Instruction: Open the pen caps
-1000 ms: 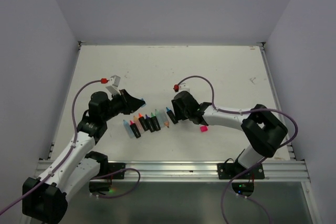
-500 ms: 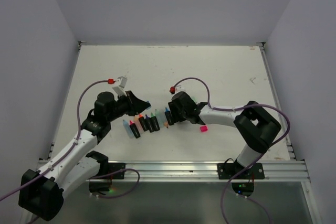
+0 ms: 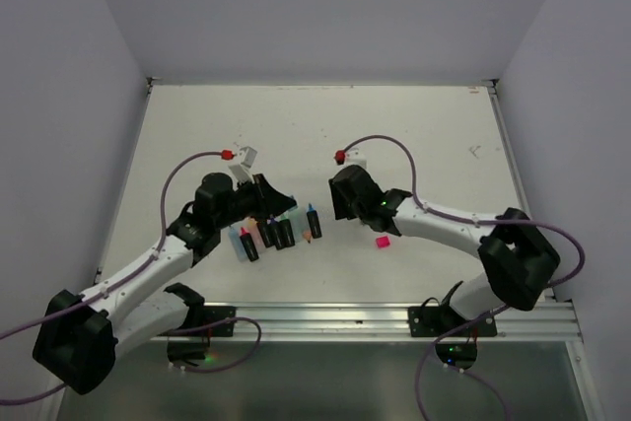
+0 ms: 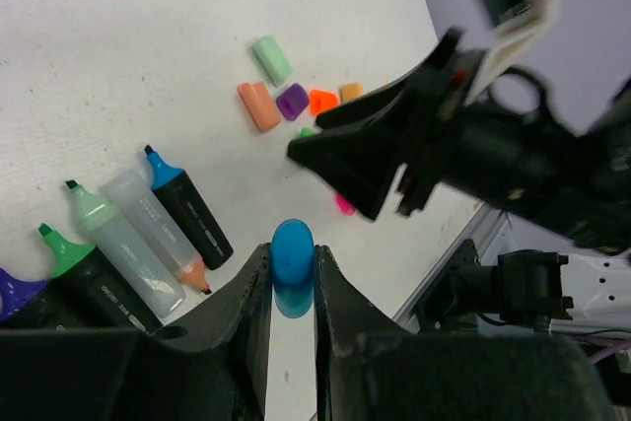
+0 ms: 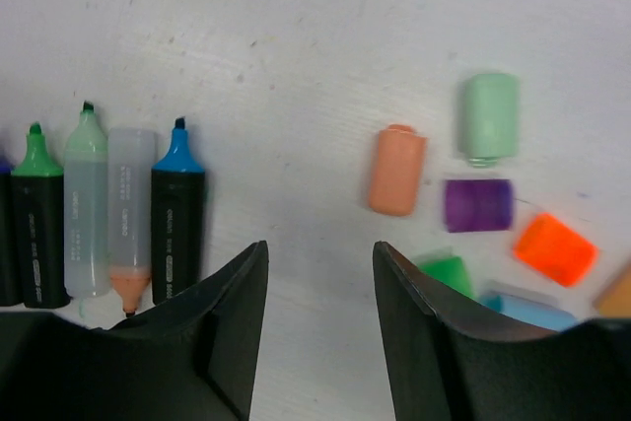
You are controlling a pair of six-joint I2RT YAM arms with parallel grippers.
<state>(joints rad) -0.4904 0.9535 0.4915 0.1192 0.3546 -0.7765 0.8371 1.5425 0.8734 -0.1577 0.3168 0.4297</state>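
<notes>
Since a second ago our left tool (image 4: 292, 261) has pushed forward over the row of pens, while our right tool (image 5: 318, 251) has drawn back a little from that row, its elbow swinging out to the right. The left tool is nearly closed, pinching a blue cap (image 4: 292, 244) above the worktop (image 3: 414, 135). The right tool stands partly open with nothing between its fingers. Near it lie the blue-tipped pen (image 5: 178, 214) and the clear pen (image 5: 131, 214) with its orange tip, both bare. Loose on the worktop are the peach cap (image 5: 397, 170), mint cap (image 5: 491, 117), purple cap (image 5: 477, 205) and orange cap (image 5: 555, 248), with a pink cap (image 3: 383, 242) set apart. We judge the task almost done, though the left arm hides part of the row. The caps are small, blocky, bright plastic.
</notes>
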